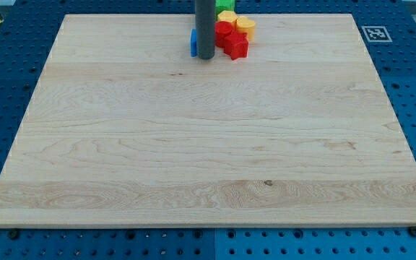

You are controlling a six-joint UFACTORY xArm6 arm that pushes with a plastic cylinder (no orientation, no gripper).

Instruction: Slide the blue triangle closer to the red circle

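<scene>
Blue triangle [193,42] sits near the board's top edge, mostly hidden behind the dark rod, so only a sliver of blue shows on the view's left side of the rod and its shape cannot really be made out. The rod comes straight down from the top of the view, and its tip [205,57] rests on the wooden board [208,159] right against that blue block, or so near that no gap shows. There are no jaws here to be apart or together; the tool is a bare rod and holds nothing.

Just on the view's right of the rod is a tight cluster: a rounded red block [224,31], probably the red circle, a second, more angular red block [237,45] below and to its right, a yellow block [245,27] beside them, another yellow block [227,16] behind, and a bit of green block [224,5] at the very top.

The risk, as I judge it, lies in the crowding. The rod stands between the blue piece and the reds, so a push from here could carry the blue away, or the rod could plough into the cluster and scatter it. The board's top edge is close too; a stray shove might send a block off it. A glancing contact could also spin the blue piece aside.
</scene>
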